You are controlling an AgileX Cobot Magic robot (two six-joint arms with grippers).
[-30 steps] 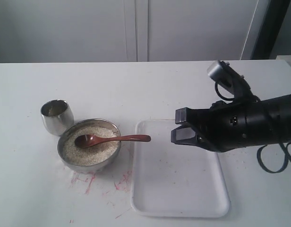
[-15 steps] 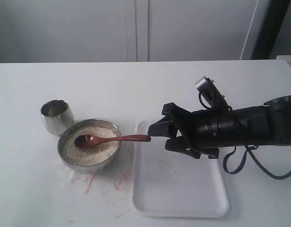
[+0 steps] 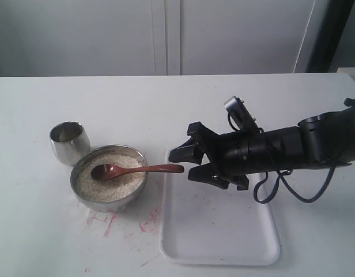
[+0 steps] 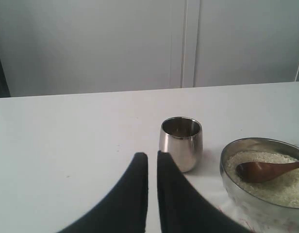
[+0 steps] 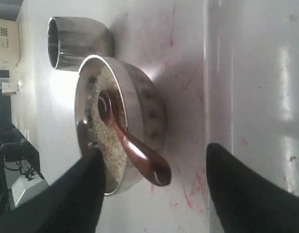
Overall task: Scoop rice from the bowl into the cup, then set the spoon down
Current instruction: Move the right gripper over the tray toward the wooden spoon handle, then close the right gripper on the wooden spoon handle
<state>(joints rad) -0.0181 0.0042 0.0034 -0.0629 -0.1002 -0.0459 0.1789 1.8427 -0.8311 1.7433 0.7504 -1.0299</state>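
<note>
The steel bowl (image 3: 83, 199) holds rice (image 3: 119, 183), and the wooden spoon (image 3: 137, 169) lies in it with its handle sticking out over the rim towards the right. The small steel cup (image 3: 69, 141) stands just behind and left of the bowl. My right gripper (image 3: 183, 166) is open, its fingers straddling the handle's free end without touching it; the right wrist view shows the spoon (image 5: 135, 148) between the spread fingers of that gripper (image 5: 154, 153). My left gripper (image 4: 152, 156) is shut on nothing, held well back from the cup (image 4: 181, 143) and the bowl (image 4: 237, 187).
A white rectangular tray (image 3: 218, 231) lies on the table right of the bowl, under my right arm. Red marks stain the tabletop (image 3: 108, 222) in front of the bowl. A pale wall stands behind the table.
My right arm has reached left across the tray and turned, bringing its open fingers up to the spoon handle's end. Spoon, bowl and cup have not moved.
</note>
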